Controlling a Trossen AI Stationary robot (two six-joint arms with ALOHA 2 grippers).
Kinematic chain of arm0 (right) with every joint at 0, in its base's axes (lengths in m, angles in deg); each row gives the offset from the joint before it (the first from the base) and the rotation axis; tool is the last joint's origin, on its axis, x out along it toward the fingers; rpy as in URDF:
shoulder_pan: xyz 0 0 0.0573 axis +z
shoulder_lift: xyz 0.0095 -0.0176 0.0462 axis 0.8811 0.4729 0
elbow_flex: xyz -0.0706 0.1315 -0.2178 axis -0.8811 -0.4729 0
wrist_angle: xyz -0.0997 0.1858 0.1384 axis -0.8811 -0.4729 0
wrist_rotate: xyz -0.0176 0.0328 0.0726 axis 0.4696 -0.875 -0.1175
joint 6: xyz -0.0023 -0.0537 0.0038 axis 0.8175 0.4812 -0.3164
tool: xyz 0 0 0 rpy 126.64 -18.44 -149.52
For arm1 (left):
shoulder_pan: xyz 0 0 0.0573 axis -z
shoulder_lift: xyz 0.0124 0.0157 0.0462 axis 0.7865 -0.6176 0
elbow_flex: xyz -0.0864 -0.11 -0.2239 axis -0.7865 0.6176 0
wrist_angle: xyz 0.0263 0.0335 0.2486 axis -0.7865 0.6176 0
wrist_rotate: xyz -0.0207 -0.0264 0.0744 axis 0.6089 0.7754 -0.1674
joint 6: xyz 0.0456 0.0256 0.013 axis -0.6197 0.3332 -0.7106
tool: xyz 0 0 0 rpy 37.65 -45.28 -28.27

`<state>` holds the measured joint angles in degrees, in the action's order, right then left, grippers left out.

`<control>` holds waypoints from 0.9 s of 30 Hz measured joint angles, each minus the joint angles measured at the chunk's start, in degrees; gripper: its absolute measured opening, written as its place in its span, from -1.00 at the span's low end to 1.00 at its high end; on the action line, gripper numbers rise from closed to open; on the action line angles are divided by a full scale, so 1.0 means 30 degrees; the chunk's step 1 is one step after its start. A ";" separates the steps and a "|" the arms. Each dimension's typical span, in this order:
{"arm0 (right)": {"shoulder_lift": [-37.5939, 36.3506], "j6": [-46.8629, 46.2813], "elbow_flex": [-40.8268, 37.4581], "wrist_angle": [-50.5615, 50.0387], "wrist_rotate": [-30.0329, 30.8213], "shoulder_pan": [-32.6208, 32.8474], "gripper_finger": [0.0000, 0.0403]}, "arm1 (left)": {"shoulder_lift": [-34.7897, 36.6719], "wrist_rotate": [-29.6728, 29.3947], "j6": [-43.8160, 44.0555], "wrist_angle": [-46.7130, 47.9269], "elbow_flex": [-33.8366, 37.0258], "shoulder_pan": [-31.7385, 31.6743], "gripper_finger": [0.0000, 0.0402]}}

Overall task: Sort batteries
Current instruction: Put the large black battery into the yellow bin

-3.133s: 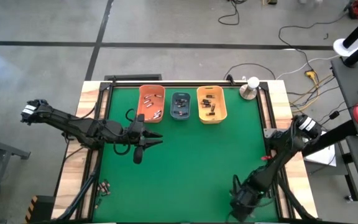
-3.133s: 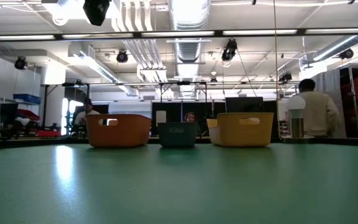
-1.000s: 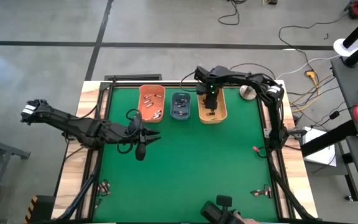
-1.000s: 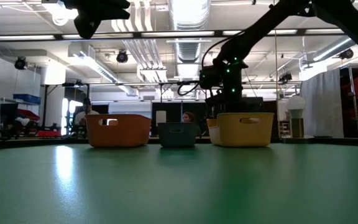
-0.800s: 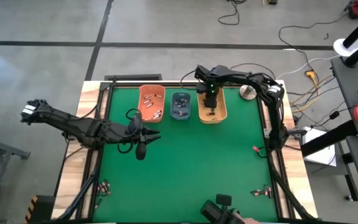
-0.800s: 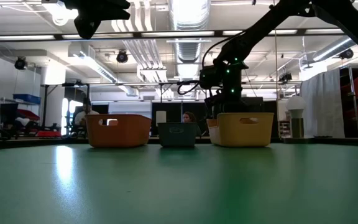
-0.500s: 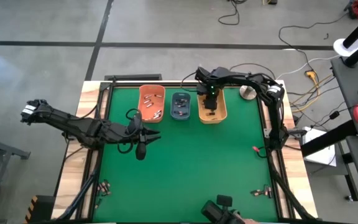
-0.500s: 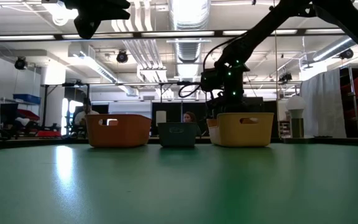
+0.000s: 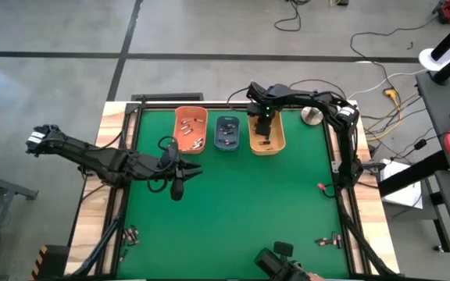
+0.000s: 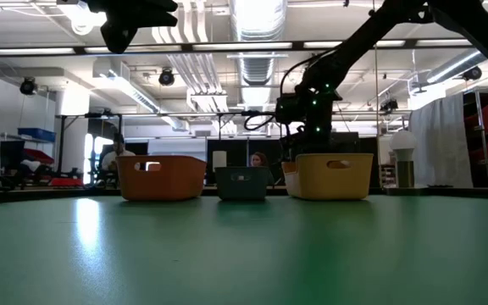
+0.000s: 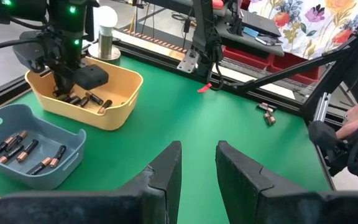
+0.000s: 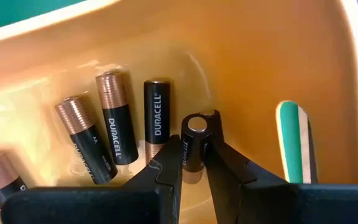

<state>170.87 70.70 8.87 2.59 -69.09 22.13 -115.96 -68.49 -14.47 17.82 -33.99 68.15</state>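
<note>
R gripper [image 12: 193, 163] is down inside the yellow-orange bin [image 9: 276, 142], fingers nearly closed w/ a narrow gap, pinching one battery [image 12: 196, 144] upright btwn the tips: dark cylinder, flat silvery end cap facing the wrist cam. Just beside it on the bin floor lie other batteries [image 12: 112, 121], black bodies w/ coppery ends, side by side, some touching. Bin is smooth glossy plastic w/ rounded corners and a slot handle in the end wall. R arm reaches in from the bench's right-rear edge, bent over the bin, wrist pointing down. L gripper [image 9: 176, 184] hangs above the green bench [image 9: 248, 211] near the orange bin [image 9: 190, 117], fingers apart w/ a slim gap, holding nothing; L arm stretched high from the left side. Blue-grey bin [image 11: 37, 142] btwn the other two holds more copper-tipped cells. Green surface matte, finely textured.
</note>
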 joint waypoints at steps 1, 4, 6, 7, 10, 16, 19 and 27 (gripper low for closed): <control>-0.0002 -0.0001 -0.0047 0.0031 0.0000 -0.0002 -0.76 | 0.0000 0.0007 0.0000 -0.0007 0.0000 0.0000 -0.60; -0.0009 0.0003 -0.0106 0.0007 -0.0199 0.0002 -0.76 | 0.0000 0.0007 0.0000 -0.0007 0.0000 0.0000 -0.60; -0.0008 -0.0080 -0.0128 0.0003 -0.0432 -0.0009 -0.76 | 0.0000 0.0007 0.0000 -0.0007 0.0000 0.0000 -0.60; 0.0007 -0.0110 -0.0137 0.0005 -0.0456 -0.0012 -0.76 | 0.0000 0.0007 0.0000 0.0000 0.0000 0.0000 -0.60; 0.0042 -0.0162 -0.0242 0.0130 -0.0487 -0.0009 -0.76 | 0.0000 0.0007 0.0000 0.0000 0.0000 0.0000 -0.60; 0.0065 -0.0796 -0.0346 0.0353 -0.0495 -0.0009 -0.70 | 0.0005 0.0007 0.0000 -0.0007 0.0000 0.0000 -0.60; 0.0126 -0.0844 -0.0375 0.0389 -0.0470 -0.0009 -0.63 | 0.0007 0.0013 0.0000 -0.0001 0.0000 0.0000 -0.60; -0.0070 -0.1563 -0.0043 0.0159 -0.0270 0.0112 -0.53 | 0.0458 0.0015 0.0153 -0.0022 0.0000 0.0000 -0.60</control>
<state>170.66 66.01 8.74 3.07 -69.90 22.46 -114.58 -68.44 -14.01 17.75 -33.99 68.15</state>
